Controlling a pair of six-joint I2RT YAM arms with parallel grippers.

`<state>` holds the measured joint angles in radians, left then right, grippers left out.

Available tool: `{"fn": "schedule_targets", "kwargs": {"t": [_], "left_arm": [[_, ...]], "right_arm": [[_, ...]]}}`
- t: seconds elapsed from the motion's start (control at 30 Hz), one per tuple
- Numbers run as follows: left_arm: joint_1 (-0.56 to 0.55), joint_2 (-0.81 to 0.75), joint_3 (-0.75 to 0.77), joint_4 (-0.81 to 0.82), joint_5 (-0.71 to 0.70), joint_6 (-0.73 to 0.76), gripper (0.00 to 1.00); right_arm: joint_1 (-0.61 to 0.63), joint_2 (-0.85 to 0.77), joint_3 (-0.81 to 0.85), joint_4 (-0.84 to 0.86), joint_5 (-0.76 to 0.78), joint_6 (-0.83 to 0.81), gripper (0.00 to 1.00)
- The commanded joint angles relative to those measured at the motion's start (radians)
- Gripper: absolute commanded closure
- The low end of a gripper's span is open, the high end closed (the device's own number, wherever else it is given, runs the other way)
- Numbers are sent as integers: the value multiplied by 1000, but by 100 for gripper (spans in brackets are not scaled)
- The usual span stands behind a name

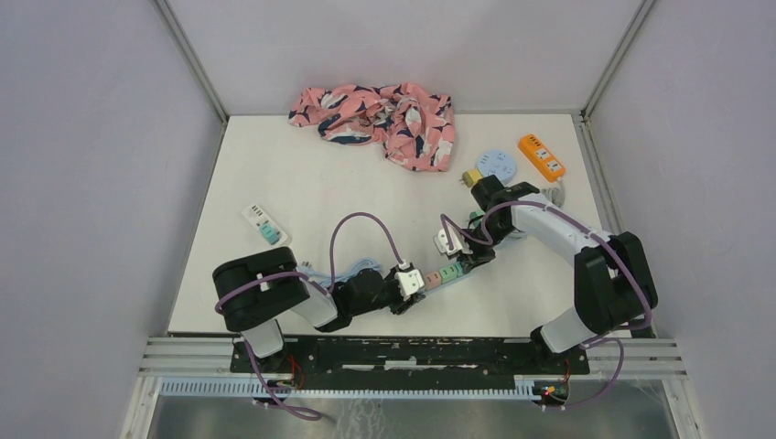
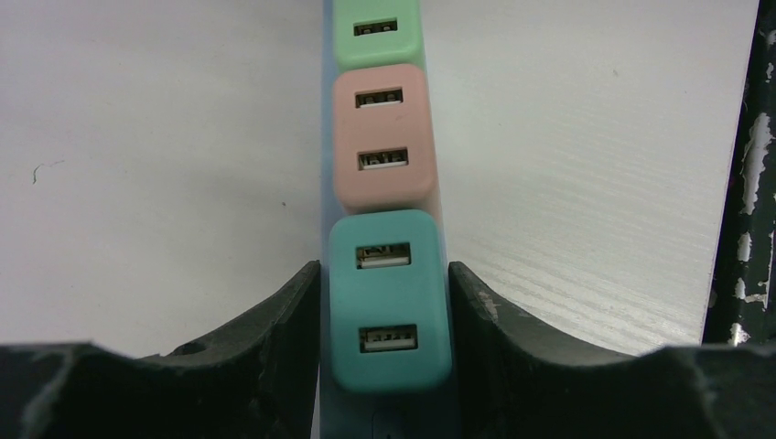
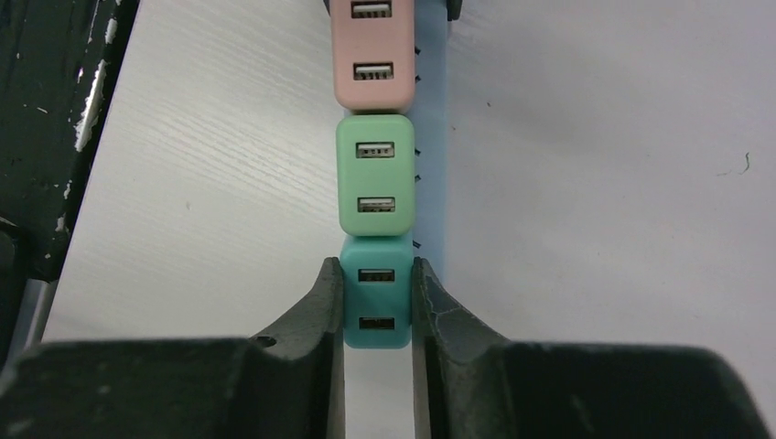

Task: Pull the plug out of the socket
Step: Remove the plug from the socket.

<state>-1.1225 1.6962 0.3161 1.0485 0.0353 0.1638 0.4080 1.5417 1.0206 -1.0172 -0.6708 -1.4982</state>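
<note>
Holding the row of plugs at both ends, we have the left end effector [image 2: 384,274] closed around the power strip [image 3: 431,91], its fingers [image 2: 284,320] pressed to the strip's sides beside the left-end teal plug [image 2: 389,302]. Our right end effector [image 3: 375,270] is pinched shut on the right-end teal plug [image 3: 375,297], which touches a green plug [image 3: 375,174]. A pink plug [image 3: 371,55] comes next. The strip lies on the counter [image 1: 274,165], near its front edge, between the arms.

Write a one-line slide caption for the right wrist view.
The right gripper shut on the teal plug on the power strip, next to the green plug and pink plug.
</note>
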Motion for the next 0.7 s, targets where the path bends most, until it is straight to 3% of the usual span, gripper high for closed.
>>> {"fn": "schedule_targets", "kwargs": {"t": [0.0, 0.23, 0.4, 0.67], "left_arm": [[11, -21, 5, -12, 36, -21, 97], [20, -30, 7, -44, 37, -38, 97], [29, -51, -18, -47, 30, -38, 97], [41, -66, -42, -47, 24, -40, 97]], "right_arm": [[31, 2, -4, -27, -8, -32, 91], [83, 23, 21, -50, -48, -22, 98], [24, 24, 63, -72, -16, 21, 100], [-22, 32, 58, -135, 34, -55, 100]]}}
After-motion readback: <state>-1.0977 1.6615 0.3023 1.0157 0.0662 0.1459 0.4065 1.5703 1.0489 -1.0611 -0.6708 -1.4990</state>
